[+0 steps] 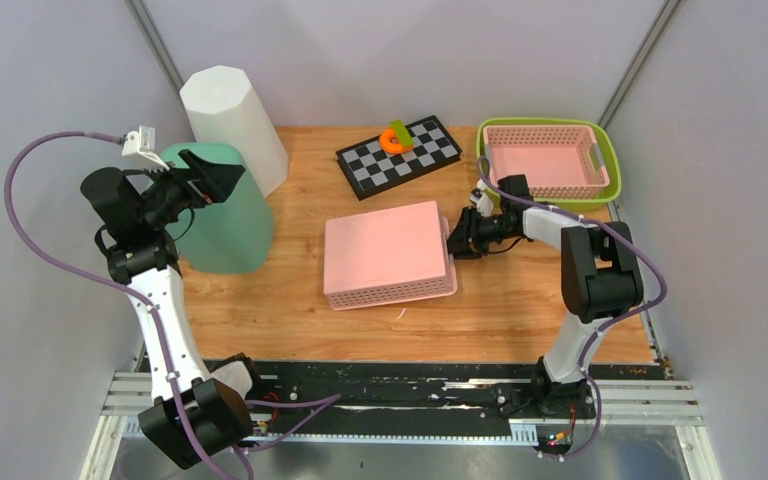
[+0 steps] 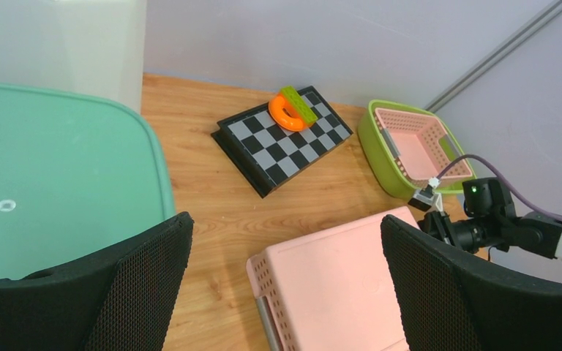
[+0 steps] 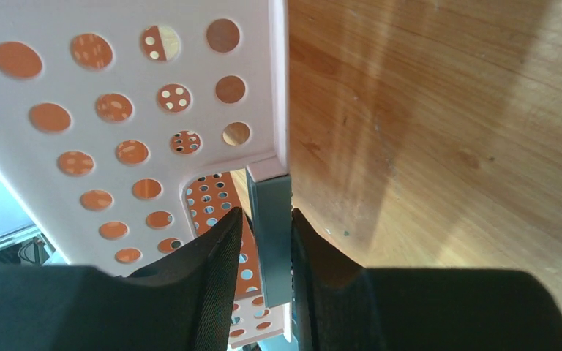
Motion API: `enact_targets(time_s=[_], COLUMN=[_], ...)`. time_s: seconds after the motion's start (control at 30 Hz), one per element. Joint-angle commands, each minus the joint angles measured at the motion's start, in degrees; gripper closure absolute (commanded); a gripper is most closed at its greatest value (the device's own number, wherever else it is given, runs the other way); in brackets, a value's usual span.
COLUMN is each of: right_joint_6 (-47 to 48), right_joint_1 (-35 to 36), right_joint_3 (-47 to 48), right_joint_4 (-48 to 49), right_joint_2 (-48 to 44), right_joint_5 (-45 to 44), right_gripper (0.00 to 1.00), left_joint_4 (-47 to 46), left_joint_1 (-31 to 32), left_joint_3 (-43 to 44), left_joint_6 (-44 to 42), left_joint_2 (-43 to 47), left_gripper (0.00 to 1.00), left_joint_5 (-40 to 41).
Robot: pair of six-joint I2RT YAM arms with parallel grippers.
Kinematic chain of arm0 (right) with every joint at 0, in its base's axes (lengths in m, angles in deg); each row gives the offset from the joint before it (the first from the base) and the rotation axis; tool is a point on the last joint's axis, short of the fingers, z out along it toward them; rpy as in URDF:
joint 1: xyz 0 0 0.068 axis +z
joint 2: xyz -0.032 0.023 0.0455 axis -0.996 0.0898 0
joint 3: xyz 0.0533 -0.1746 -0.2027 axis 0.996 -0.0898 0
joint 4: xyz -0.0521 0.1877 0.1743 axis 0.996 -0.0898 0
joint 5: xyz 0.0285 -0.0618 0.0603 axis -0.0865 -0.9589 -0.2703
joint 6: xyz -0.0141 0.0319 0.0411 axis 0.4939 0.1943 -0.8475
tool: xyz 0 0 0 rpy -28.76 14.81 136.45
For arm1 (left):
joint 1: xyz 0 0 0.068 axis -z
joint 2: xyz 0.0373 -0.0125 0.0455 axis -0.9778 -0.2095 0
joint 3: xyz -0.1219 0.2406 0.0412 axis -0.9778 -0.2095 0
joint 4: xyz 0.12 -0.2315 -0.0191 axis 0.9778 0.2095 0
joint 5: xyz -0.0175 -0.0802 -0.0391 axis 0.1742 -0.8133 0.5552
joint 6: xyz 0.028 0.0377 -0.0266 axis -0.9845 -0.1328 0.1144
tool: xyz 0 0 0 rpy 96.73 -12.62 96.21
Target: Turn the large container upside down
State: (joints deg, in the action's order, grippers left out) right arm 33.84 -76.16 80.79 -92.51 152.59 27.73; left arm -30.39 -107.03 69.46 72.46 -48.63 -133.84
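The large container (image 1: 385,250) is a pink perforated basket lying bottom-up in the middle of the table; it also shows in the left wrist view (image 2: 336,285). My right gripper (image 1: 457,240) is low at its right end. In the right wrist view its fingers straddle the basket's grey handle (image 3: 269,234), with a thin gap on the left side, so the right gripper (image 3: 267,216) is slightly open. The perforated wall (image 3: 117,88) fills the upper left there. My left gripper (image 1: 222,178) hangs wide open and empty above the left side of the table (image 2: 285,227).
A mint green bin (image 1: 222,215) stands under my left gripper, with a tall white container (image 1: 235,115) behind it. A checkerboard (image 1: 400,157) carrying an orange and green piece (image 1: 394,138) lies at the back. A smaller pink basket (image 1: 545,160) sits inside a green one (image 1: 610,160) at the back right.
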Motion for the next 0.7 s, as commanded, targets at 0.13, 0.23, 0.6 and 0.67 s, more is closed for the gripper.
enact_targets(time_s=[0.13, 0.23, 0.6, 0.67], right_joint_6=[1.43, 1.57, 6.16, 7.37], right_joint_1=[-1.20, -1.27, -1.81, -1.82], right_joint_3=[-2.30, -2.24, -0.05, 0.61], right_joint_4=[3.78, 3.73, -3.41, -5.41], right_joint_2=[3.21, 3.89, 3.77, 2.83], right_joint_5=[-2.28, -3.27, -11.15, -13.07], right_gripper=[0.65, 0.64, 0.60, 0.60], left_joint_4=[-1.82, -2.09, -1.65, -1.05], left_joint_1=[-0.30, -0.29, -0.31, -0.32], left_joint_3=[-1.33, -1.57, -2.13, -2.19], left_joint_6=[0.50, 0.63, -1.06, -2.16], left_joint_2=[0.45, 0.26, 0.26, 0.20], left_gripper=[0.00, 0.00, 0.00, 0.00], left_joint_5=[-1.34, -1.33, -1.50, -1.47])
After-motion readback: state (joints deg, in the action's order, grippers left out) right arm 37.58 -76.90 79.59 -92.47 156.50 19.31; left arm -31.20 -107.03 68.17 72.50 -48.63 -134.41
